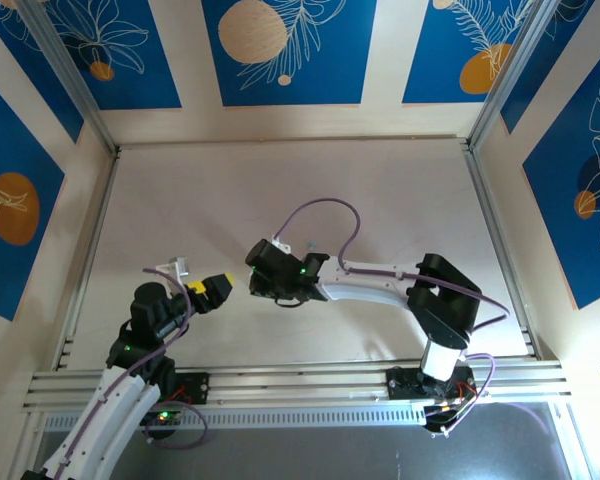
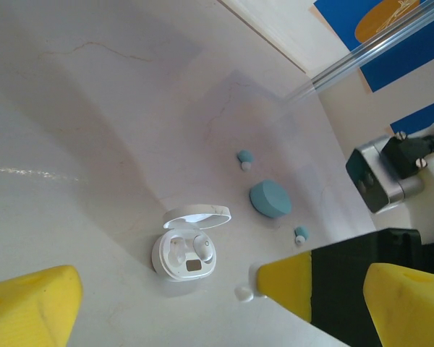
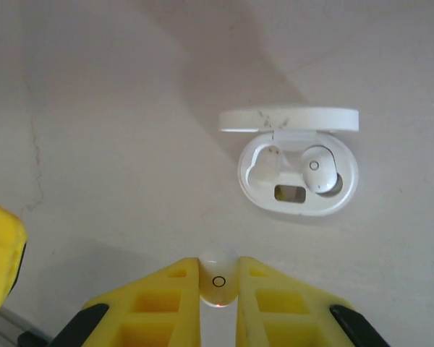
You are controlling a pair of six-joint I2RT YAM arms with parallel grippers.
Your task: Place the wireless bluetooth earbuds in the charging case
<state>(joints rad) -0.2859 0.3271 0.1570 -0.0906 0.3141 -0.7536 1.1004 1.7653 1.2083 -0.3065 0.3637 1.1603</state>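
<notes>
The right gripper (image 3: 218,298) is pinched narrow on a white earbud (image 3: 218,272), held at the very tips of its yellow fingers (image 3: 170,303), out toward the middle of the table (image 1: 380,200). The bud is lifted off the surface. The left gripper (image 1: 212,289) stands wide with nothing in it, nearer the table's left edge. The white charging case (image 3: 298,189) lies just beyond the held bud, apart from it. Its lid (image 3: 289,119) is up, the second white bud (image 3: 318,168) is seated in one well, and the empty well (image 3: 264,173) is beside it. The grip is small and on a rounded body, so the bud could twist or pop free on the way over. A finger brushing the light case could also shove it or tip the lid down. A bud entering turned would likely sit proud. The held bud's ringed face looks up at the wrist camera, and its long axis runs along the fingers, toward the case. The case's own long axis lies crosswise to that.
</notes>
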